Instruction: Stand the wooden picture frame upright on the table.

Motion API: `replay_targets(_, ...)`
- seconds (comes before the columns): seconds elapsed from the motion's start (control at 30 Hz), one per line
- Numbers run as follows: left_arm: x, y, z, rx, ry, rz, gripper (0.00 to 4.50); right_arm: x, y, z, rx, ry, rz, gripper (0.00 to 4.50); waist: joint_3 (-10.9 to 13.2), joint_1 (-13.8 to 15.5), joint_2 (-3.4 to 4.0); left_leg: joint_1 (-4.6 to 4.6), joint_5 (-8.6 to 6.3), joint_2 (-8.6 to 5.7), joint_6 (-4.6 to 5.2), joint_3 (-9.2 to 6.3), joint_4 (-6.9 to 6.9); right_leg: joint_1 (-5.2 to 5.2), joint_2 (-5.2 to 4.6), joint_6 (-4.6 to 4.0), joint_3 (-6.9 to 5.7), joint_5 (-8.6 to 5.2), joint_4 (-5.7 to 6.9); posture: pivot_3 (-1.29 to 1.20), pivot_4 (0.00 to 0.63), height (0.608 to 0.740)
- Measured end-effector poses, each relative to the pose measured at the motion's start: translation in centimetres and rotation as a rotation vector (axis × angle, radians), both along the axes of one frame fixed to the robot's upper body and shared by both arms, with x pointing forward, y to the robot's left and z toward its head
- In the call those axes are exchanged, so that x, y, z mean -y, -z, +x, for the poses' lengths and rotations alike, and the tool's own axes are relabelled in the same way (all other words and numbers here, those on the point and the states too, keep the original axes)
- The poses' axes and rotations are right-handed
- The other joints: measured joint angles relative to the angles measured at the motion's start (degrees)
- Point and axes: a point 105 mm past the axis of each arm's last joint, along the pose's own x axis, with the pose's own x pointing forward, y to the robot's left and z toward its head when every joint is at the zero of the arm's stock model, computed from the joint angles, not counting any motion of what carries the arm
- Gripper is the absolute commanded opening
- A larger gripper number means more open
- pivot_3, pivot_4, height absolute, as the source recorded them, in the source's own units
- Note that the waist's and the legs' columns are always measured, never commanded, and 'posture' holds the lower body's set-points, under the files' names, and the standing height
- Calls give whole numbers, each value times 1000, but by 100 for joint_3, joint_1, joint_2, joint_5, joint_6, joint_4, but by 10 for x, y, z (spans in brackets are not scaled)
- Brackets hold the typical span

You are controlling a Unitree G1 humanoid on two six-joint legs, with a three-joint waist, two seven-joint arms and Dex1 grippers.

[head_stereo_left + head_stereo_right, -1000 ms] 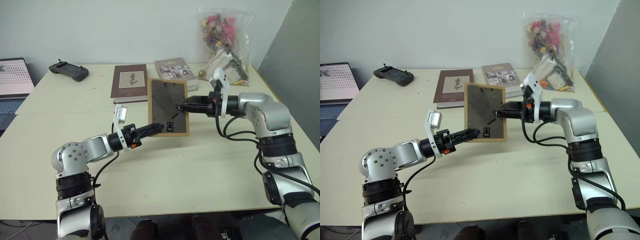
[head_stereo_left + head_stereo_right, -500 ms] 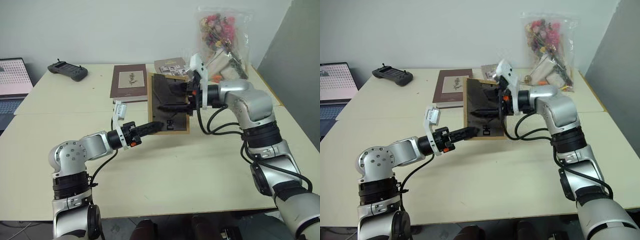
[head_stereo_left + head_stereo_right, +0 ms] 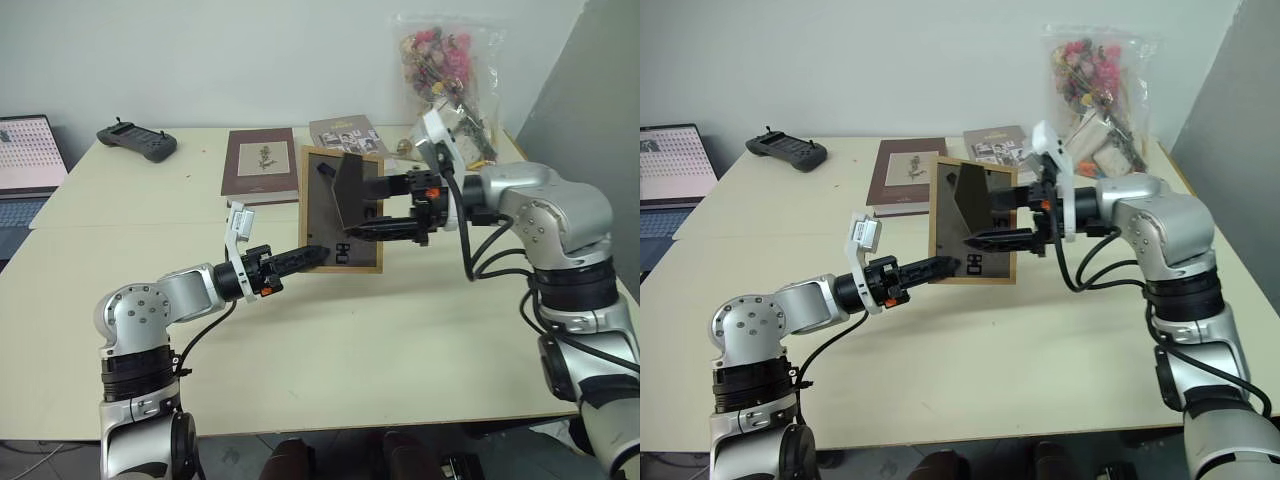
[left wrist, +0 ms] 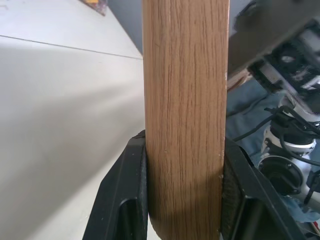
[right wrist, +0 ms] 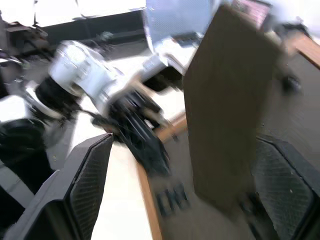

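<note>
Left end effector [image 3: 312,255] is clamped on the frame [image 3: 341,210] at its near left lower corner, holding it upright w/ dark back toward the camera, above the counter [image 3: 330,330]; whether the bottom edge touches the top can't be told. Left wrist view: both fingers [image 4: 125,200] press flat on either side of the wood edge, fingertips in view.

Right end effector [image 3: 385,205] is spread wide beside the frame's right side, one finger near the upper back, the other lower, pointing left; neither grips anything. Stand flap [image 3: 350,188] is swung out from the back, angled off the panel; its hinge is hard to make out. Right wrist view is blurred: flap [image 5: 225,120] sits between the two open fingers [image 5: 85,185], contact unclear.

Front of frame faces away, hidden. Small black detail on the back, lower part; what it is can't be made out.

Far side of counter: maroon book [image 3: 260,165], partly behind frame; grey book [image 3: 347,135] to its right, near corner hidden by the frame. Bag of dried flowers [image 3: 440,85] far right. Controller [image 3: 137,140] far left; laptop [image 3: 28,170] cut off at left edge.
</note>
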Motion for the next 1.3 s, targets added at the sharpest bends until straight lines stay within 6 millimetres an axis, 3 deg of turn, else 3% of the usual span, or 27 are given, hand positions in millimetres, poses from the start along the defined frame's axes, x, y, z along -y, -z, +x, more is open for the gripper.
replay_targets(0.17, -11, -2, 4, 69, -22, 90, 1373, 45, -6, 12, -46, 158, 21, 4281, 4, 2, -2, 0, 0, 1, 0, 2, -1, 0, 1, -1, 0, 0, -1, 0, 150, 740)
replay_targets(0.27, -21, -5, 16, 198, -69, 224, 1373, 66, -3, 14, -153, 220, 78, 4281, 5, 7, -3, 4, 0, 1, 1, 3, -4, 2, 1, -1, 0, -1, -1, 0, 150, 740)
replay_targets(0.37, -19, -13, 25, 243, -64, 211, 1373, 70, 18, 21, -248, 254, 105, 4281, 7, 8, -4, 2, -3, 1, 6, 7, -3, 2, 1, -1, 2, -1, -1, 0, 150, 740)
replay_targets(0.43, -14, -19, 25, 208, -32, 134, 1373, 65, 27, 28, -206, 276, 71, 4281, 10, -1, -2, 0, -4, 3, 7, 10, -3, 0, 1, 0, 3, -1, 0, 0, 150, 740)
replay_targets(0.5, -9, -19, 19, 147, 13, 68, 1373, 64, 33, 40, 7, 314, -34, 4281, 11, -20, -5, -3, -3, 6, 7, 14, -1, -2, 4, 2, 3, -3, -3, 0, 150, 740)
replay_targets(0.63, -16, -16, 6, -87, 78, -112, 1373, 65, 44, 50, 648, 260, -322, 4281, 20, -36, -15, -2, -2, 7, 5, 23, 6, -2, 2, 17, 7, -11, 2, 0, 150, 740)
replay_targets(0.73, -22, -4, -7, -227, 118, -137, 1373, 63, 47, 46, 1015, 199, -396, 4281, 22, -41, -18, 1, 12, 7, -20, 27, 7, -1, 0, 16, 9, -10, 6, 0, 150, 740)
replay_targets(0.9, -23, 14, -19, -366, 144, -188, 1373, 45, 47, 28, 1427, 44, -401, 4281, 23, -29, -19, 4, 15, 8, -26, 23, 9, -3, 0, 15, 8, -9, 11, 0, 150, 740)
replay_targets(1.03, -18, 9, -23, -371, 168, -241, 1373, 20, 42, 19, 1639, -89, -376, 4281, 22, -26, -20, 9, 26, 7, -46, 21, 9, 0, 0, 14, 12, -9, 10, 0, 150, 740)
replay_targets(1.23, -5, 17, -32, -421, 166, -270, 1373, -8, 65, 23, 1715, -184, -373, 4281, 22, -26, -21, 11, 29, 4, -51, 22, 7, -1, 1, 11, 16, -9, 11, 0, 150, 740)
replay_targets(1.3, -1, 15, -35, -406, 174, -259, 1373, -17, 65, 25, 1733, -185, -354, 3921, 22, -28, -21, 10, 29, 4, -51, 23, 7, 0, 1, 11, 16, -9, 11, 0, 150, 740)
